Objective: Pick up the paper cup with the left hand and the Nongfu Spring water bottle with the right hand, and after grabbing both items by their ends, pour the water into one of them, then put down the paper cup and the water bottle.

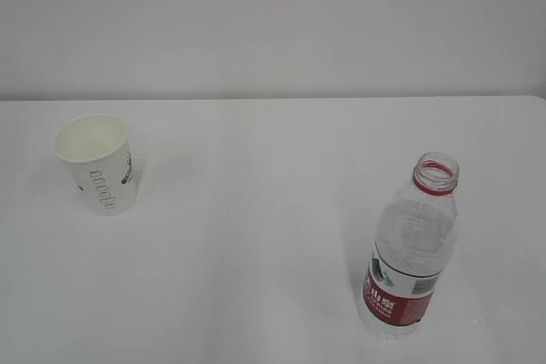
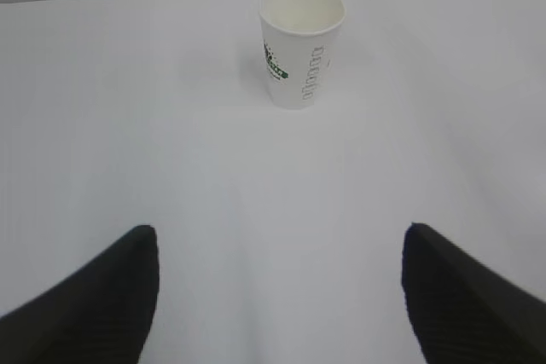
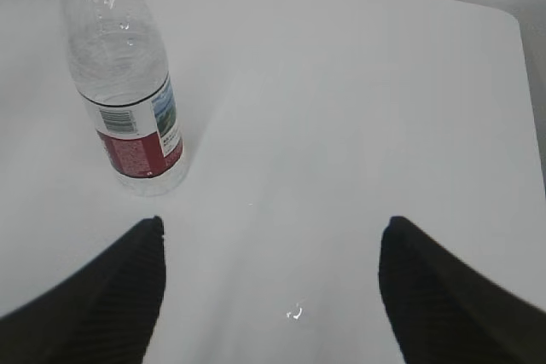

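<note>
Wide shot first: a white table [image 1: 273, 236], and on it the paper cup [image 1: 96, 164] stands upright at the left, mouth open, dark green lettering running down its side. Well apart from it, over on the right and nearer the camera, the Nongfu Spring water bottle [image 1: 412, 249] stands upright too, no cap on, red neck ring showing, red label wrapped low around the ribbed clear body. Neither arm shows in this view.

Over to the left wrist camera: the left hand [image 2: 277, 296] hangs above the table with its two black ribbed fingers [image 2: 94, 304] spread wide at the bottom corners of the picture, nothing between them but bare tabletop. The cup sits straight ahead and well clear of them, near the far edge of the table, its cream-white inside looking empty.

Right wrist camera now: the right hand [image 3: 269, 296] shows the same picture, black fingers [image 3: 448, 300] parted wide, gripping nothing. The bottle stands ahead and off to the left of the gap, not in line with it, barcode patch and a small landscape print facing the lens. Whether there is water in the bottle I cannot tell; the plastic only shows droplets or ripples inside. A tiny glint sits on the table between the fingers.
</note>
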You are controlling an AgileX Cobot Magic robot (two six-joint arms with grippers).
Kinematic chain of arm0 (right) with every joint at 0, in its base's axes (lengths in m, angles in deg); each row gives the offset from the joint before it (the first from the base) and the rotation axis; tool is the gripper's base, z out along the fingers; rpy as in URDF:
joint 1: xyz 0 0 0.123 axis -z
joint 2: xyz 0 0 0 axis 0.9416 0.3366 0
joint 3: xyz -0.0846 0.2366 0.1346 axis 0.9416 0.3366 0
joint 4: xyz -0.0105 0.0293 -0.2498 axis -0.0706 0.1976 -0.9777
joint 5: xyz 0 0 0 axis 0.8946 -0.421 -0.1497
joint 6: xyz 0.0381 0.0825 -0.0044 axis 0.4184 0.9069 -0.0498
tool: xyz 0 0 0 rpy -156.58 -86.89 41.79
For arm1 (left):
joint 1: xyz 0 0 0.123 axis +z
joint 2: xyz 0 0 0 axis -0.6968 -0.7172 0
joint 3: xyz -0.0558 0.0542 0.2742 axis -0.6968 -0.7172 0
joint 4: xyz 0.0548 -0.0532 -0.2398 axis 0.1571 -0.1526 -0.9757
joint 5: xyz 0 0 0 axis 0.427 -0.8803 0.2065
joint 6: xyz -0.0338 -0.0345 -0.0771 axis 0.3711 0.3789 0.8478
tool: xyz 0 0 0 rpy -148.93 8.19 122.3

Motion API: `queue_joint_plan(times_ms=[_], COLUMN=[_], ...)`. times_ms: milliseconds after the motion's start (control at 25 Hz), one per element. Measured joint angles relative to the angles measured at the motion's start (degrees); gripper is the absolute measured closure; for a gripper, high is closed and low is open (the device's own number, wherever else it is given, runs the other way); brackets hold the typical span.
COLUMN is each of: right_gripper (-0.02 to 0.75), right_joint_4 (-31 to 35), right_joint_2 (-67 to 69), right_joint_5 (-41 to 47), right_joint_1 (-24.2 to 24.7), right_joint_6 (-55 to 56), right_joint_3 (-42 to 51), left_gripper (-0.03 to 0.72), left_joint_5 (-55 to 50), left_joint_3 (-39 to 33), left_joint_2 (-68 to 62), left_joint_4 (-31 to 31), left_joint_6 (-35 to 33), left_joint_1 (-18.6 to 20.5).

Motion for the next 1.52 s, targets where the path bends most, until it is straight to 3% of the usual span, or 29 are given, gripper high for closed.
queue_joint_plan(times_ms=[1520], right_gripper=[0.150], right_joint_4=[0.00], right_joint_2=[0.00], right_joint_5=[0.00], right_joint_1=[0.00], right_joint_6=[0.00], right_joint_3=[0.00], left_gripper=[0.105], left_joint_5=[0.00], left_joint_3=[0.00], left_joint_2=[0.00], left_joint_4=[0.00], left_joint_6=[0.00], left_joint_1=[0.00])
